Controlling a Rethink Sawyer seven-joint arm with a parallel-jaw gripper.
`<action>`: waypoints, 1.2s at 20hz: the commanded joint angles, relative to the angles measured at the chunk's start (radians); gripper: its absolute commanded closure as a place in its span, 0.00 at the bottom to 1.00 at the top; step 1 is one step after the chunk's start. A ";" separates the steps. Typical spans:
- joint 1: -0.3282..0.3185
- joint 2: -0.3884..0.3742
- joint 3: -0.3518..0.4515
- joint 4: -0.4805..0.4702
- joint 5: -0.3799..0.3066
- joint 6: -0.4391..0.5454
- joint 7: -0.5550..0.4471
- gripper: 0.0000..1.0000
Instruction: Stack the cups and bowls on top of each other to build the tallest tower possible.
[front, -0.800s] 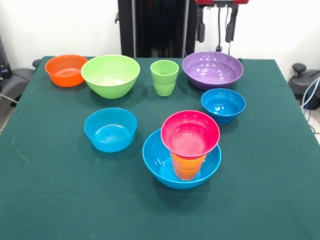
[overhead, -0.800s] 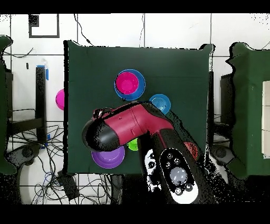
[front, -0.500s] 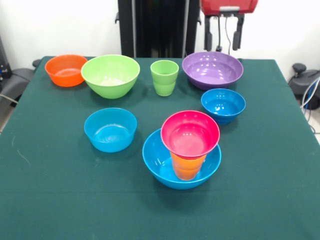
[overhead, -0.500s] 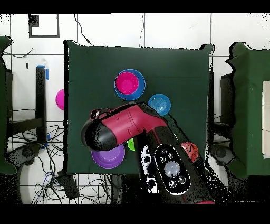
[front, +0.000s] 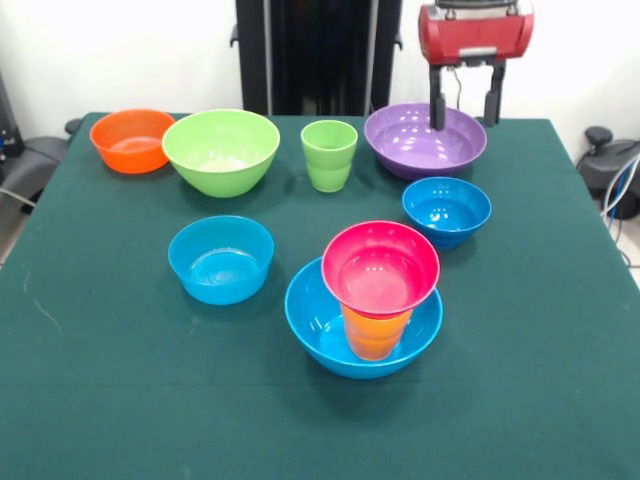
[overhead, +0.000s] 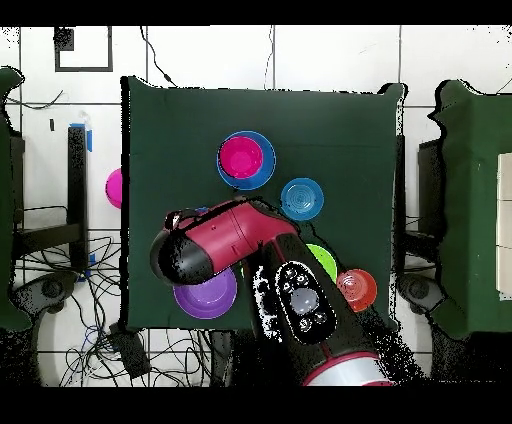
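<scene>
**Gripper lowered in front of purple bowl; three-piece tower in place**

Since 0.8 s ago the gripper (front: 466, 111) has dropped from the top edge of the front view, where only its fingers and a strip of its red body showed, to hang in front of the purple bowl (front: 425, 139); cups and bowls are unmoved.

Front view, near to far:
- Tower: large blue bowl (front: 320, 330) on the table (front: 120, 400), orange-yellow cup (front: 375, 335) upright inside it, pink-red bowl (front: 380, 266) seated on the cup's rim.
- Small blue bowl (front: 220, 259) to the picture's left of the tower, apart from it.
- Second small blue bowl (front: 446, 210) behind the tower to the right, just in front of the purple bowl.
- Back row, left to right: orange bowl (front: 131, 139), lime green bowl (front: 221, 150), light green cup (front: 329, 154) upright, purple bowl.
- Gripper: fingers spread apart, holding nothing, tips high above the table, nearer than the purple bowl. No contact with the bowl.

Overhead view: arm (overhead: 215, 243) covers part of the purple bowl (overhead: 205, 297); pink-red bowl (overhead: 244, 158) sits off-centre to the left within the large blue bowl's rim.
</scene>
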 joint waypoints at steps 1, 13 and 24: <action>0.072 0.115 -0.117 -0.067 -0.081 -0.091 0.100 0.00; 0.170 0.225 -0.255 -0.141 -0.085 -0.179 0.093 0.00; 0.185 0.222 -0.312 -0.102 0.027 -0.115 0.089 0.00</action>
